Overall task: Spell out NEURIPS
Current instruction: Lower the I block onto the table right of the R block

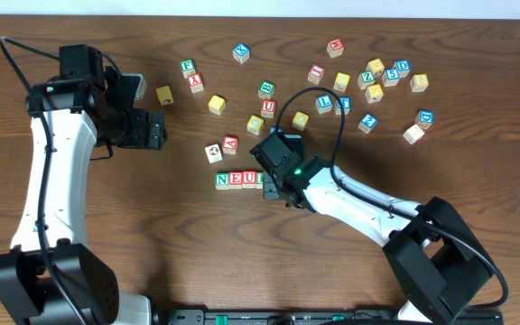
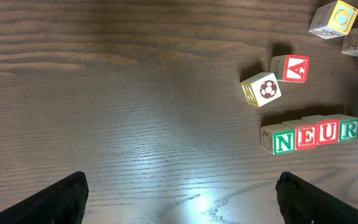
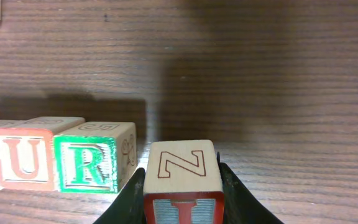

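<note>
Rt gripper (image 3: 182,194) clamped on I block (image 3: 182,171): set it flush w/ R block (image 3: 87,163), letters level; lft gripper (image 2: 185,200) spread, idle.

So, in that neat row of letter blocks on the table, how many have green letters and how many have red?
Green letters: 2, the N cube and the R cube
Red letters: 2, the E cube and the U cube
Total in the row: 4
</note>
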